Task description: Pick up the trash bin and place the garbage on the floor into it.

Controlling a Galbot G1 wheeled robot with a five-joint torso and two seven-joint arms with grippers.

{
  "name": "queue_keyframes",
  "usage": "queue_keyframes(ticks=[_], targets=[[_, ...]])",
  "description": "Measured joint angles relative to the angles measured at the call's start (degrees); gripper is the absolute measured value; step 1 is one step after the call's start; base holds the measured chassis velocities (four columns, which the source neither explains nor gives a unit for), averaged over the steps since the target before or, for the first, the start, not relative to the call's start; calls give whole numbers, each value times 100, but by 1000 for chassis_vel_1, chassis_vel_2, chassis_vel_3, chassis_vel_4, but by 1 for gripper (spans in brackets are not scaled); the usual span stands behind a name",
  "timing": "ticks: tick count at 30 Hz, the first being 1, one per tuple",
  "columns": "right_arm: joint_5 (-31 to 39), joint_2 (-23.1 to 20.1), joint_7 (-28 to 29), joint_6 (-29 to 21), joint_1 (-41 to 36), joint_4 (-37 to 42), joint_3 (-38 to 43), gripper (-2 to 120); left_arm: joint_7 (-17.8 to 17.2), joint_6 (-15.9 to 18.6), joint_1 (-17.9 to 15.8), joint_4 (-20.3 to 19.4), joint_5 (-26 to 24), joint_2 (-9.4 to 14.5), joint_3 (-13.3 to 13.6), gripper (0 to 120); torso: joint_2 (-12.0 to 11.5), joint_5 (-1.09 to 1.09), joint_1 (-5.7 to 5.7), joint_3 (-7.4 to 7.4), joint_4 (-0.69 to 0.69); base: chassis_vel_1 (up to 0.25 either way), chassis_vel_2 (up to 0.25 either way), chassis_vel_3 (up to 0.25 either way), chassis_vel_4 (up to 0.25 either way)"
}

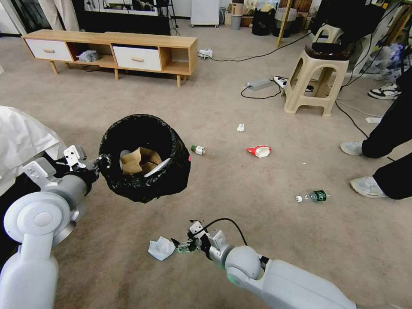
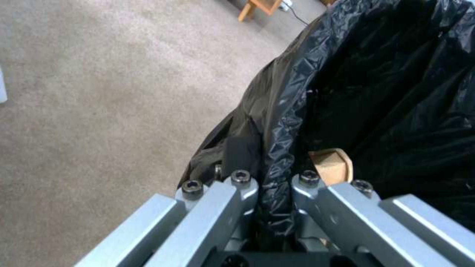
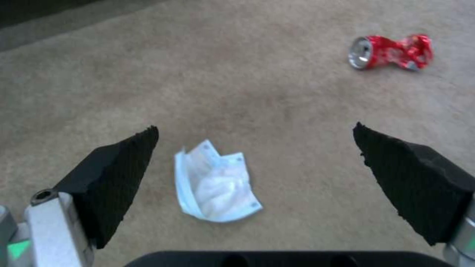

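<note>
Left pincer [image 1: 102, 162] clamped on bin [image 1: 145, 156] rim; right pincer [image 3: 255, 163] apart over white wrapper [image 3: 215, 182], twelve o'clock. Next: lower, squeeze.

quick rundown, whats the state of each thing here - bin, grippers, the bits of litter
trash bin: lifted off the carpet, brown paper bag inside
left gripper: shut on the bin's bag-lined rim
right gripper: open, above the white wrapper
white wrapper: flat on carpet, crumpled
red can: crushed, on its side
green-labelled bottle: lying down, capped
</note>
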Motion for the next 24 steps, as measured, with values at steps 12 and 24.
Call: queue_keyframes(ticks=[12, 24], targets=[[329, 473, 30, 0, 413, -302, -655, 100, 98, 0, 26, 8, 103, -77, 73, 0, 1, 0, 0, 0, 0, 0, 0, 0, 0], [246, 782, -45, 146, 380, -1060, -809, 100, 135, 0, 64, -2, 172, -134, 125, 0, 1, 0, 0, 0, 0, 0, 0, 0, 0]])
